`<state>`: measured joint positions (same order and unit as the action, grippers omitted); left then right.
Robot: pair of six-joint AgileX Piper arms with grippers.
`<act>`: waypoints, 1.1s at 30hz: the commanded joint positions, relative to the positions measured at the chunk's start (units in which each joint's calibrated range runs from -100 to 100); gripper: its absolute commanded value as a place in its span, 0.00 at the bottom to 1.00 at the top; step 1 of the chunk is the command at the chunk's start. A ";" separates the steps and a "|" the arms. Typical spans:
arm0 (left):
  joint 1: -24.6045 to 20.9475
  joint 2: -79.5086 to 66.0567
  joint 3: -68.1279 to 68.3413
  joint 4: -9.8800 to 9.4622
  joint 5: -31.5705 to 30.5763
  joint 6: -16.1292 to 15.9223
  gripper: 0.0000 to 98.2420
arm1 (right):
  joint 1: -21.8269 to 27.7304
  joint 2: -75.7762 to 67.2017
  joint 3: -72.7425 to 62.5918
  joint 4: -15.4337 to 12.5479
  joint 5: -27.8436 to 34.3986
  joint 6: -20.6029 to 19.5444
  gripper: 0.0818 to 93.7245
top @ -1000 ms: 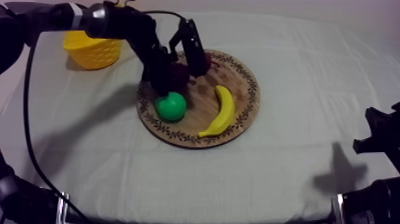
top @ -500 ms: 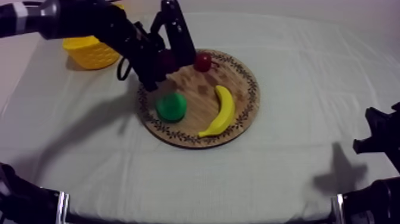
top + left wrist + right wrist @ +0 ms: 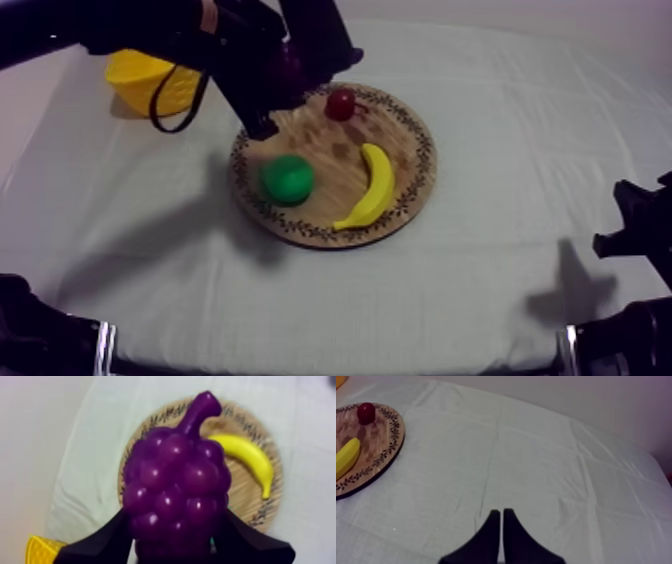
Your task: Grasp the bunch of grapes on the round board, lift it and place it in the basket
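Your left gripper is squeezing the bunch of grapes between its two black fingers, one pressing on each side of the bunch. The grapes are hanging in the air over the far left rim of the wooden board, just right of the yellow basket, which is sitting at the far left of the table. On the board, the pear is lying near left, the banana near right and the small red fruit far. Your right gripper is resting low at the right over the cloth, fingers pressed together on nothing.
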<state>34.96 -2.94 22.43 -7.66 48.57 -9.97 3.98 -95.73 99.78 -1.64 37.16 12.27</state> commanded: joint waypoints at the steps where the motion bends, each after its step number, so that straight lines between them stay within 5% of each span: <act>1: 0.62 -2.39 -0.05 -0.22 0.26 0.92 0.40 | 0.00 -0.02 -0.01 0.00 0.02 0.01 0.00; 12: -4.35 -11.36 0.69 -1.29 0.98 4.64 0.39 | 0.00 -0.02 -0.01 0.00 0.02 0.01 0.00; 24: -19.23 -16.33 6.62 1.91 1.64 4.36 0.39 | 0.00 -0.02 -0.01 0.00 0.02 0.01 0.00; 33: -24.65 -10.57 4.78 2.52 2.60 5.07 0.39 | 0.00 -0.02 -0.01 0.00 0.02 0.01 0.00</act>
<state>11.03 -14.70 27.98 -5.17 51.18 -4.96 3.98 -95.73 99.78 -1.64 37.16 12.27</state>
